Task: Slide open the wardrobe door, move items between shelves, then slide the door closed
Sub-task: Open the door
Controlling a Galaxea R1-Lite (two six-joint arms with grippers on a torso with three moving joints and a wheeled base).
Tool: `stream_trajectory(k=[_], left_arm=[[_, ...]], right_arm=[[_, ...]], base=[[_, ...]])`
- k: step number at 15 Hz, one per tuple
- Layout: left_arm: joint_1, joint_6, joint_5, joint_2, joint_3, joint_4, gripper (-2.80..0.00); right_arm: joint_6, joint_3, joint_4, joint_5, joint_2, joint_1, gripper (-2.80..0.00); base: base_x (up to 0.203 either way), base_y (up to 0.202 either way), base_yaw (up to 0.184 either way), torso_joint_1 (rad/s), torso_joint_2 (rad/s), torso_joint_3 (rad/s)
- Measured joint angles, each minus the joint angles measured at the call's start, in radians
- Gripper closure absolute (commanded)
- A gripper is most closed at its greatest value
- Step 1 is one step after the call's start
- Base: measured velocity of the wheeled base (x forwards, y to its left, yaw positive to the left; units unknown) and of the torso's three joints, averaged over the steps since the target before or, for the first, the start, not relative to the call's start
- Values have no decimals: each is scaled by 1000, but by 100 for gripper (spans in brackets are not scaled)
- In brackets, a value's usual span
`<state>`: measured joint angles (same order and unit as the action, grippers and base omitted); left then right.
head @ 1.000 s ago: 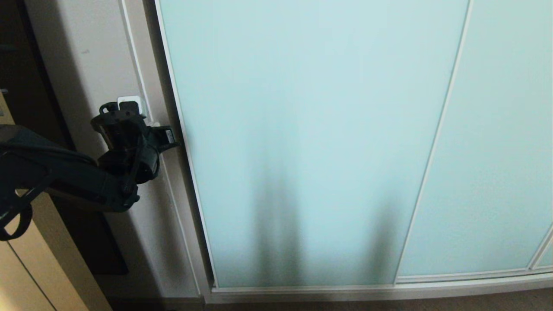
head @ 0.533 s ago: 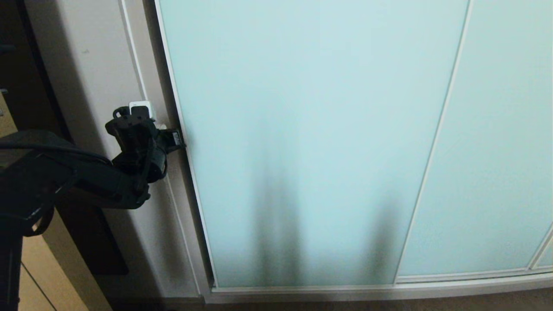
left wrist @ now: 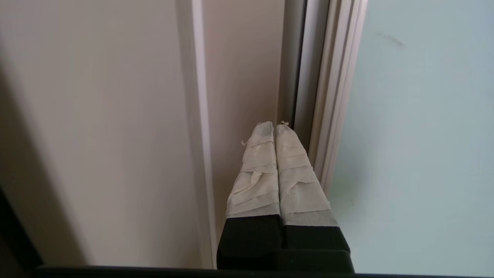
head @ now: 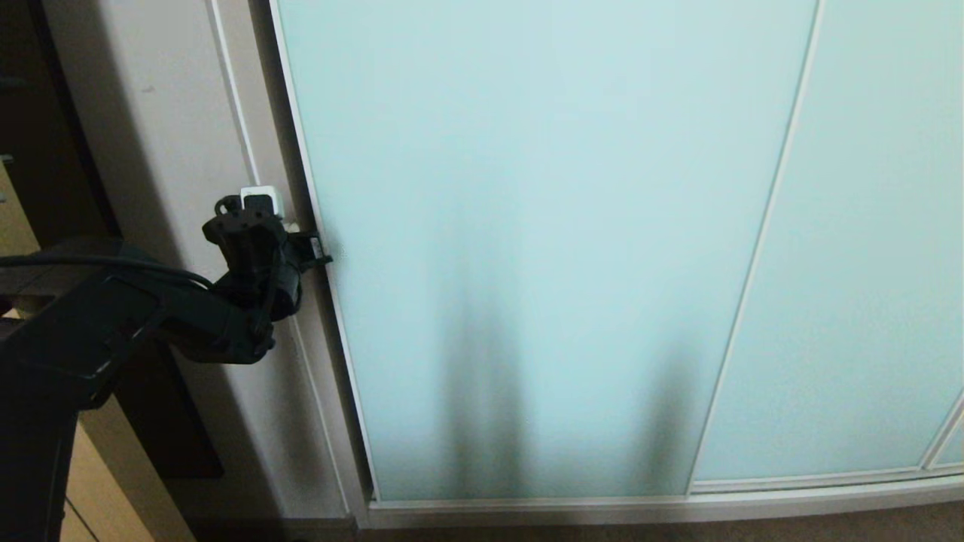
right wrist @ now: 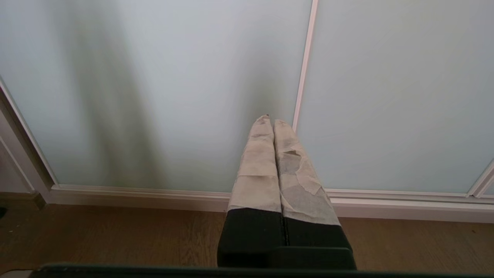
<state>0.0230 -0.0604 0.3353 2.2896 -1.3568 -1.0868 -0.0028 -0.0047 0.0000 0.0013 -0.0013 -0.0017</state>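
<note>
The sliding wardrobe door (head: 527, 226), pale aqua frosted glass in a slim silver-white frame, stands shut and fills most of the head view. My left gripper (head: 300, 229) is at the door's left frame edge, about halfway up the view. In the left wrist view its taped fingers (left wrist: 262, 166) are pressed together with nothing between them. The left gripper (left wrist: 274, 125) has its tips at the narrow gap between the side wall and the door frame (left wrist: 328, 116). My right gripper (right wrist: 270, 120) is shut and empty, low before the door (right wrist: 173, 77). The items and shelves are hidden behind the door.
A white-grey side wall panel (head: 173, 135) stands left of the door, with dark furniture (head: 45, 113) and a light wood cabinet (head: 98, 482) beyond it. A second glass panel (head: 881, 263) overlaps at the right. The floor track (head: 640, 508) and wood floor (right wrist: 96, 239) run below.
My left arm has moved slightly right and down, keeping the shut gripper close to the door's left frame edge. The door has not moved.
</note>
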Motion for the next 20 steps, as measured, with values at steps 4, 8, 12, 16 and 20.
stream_trajectory(k=[4, 8, 12, 16, 20], left_arm=[[0, -7, -1, 46, -48, 0, 0], [2, -10, -1, 74, -76, -3, 0], [17, -18, -2, 95, -88, -6, 0], [30, -24, -1, 125, -123, -7, 0], [34, -36, 0, 158, -167, -5, 0]], right_arm=[[0, 0, 0, 0, 0, 0, 0], [0, 0, 0, 0, 0, 0, 0], [0, 0, 0, 0, 0, 0, 0], [0, 0, 0, 0, 0, 0, 0], [0, 0, 0, 0, 0, 0, 0]], base=[[0, 0, 0, 0, 0, 0], [0, 0, 0, 0, 0, 0], [0, 0, 0, 0, 0, 0], [0, 0, 0, 0, 0, 0], [0, 0, 0, 0, 0, 0]])
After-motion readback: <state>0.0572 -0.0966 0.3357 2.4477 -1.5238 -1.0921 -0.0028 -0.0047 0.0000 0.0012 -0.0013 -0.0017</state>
